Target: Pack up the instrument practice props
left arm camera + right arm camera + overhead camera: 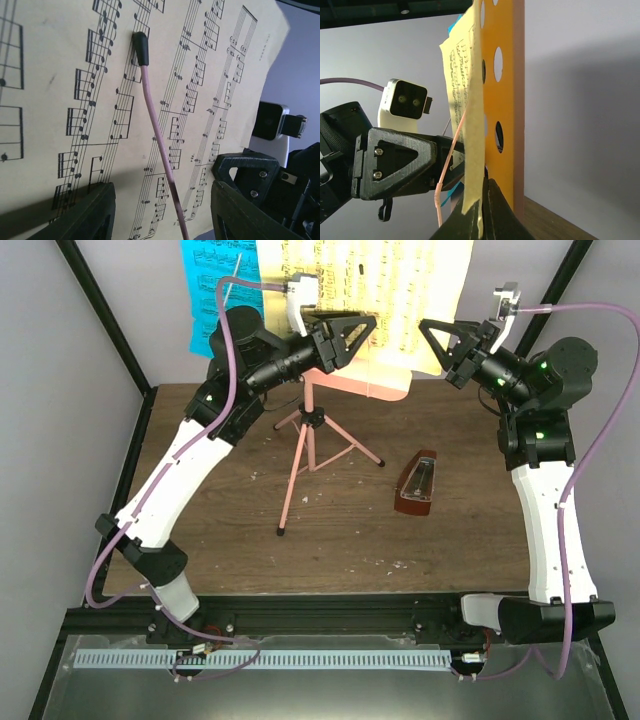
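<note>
Yellow sheet music (420, 290) fills the desk of a pink tripod music stand (313, 418) at the far side of a wooden table (200, 540), seen from above. A blue page (205, 290) shows just beyond the left gripper's outer side. The left gripper (350, 340) points at the front of the yellow page. The right gripper (435, 340) meets that page's right edge. A small reddish-brown metronome (417, 483) stands on the table, well below the right gripper and near the stand's feet.

From the left wrist, the two dark fingers (85, 215) stand wide apart and hold nothing. A pink wire page-holder with a black tip (141, 47) runs up between them, lying against the printed staves straight ahead. The other arm's black finger and white camera sit just to the right.

From the right wrist, the yellow page is edge-on, directly ahead. The gripper's jaws are closed, pinching its right edge. The hole-dotted desk (512, 100) stands just behind the page, touching it. The left gripper sits close on the left.
</note>
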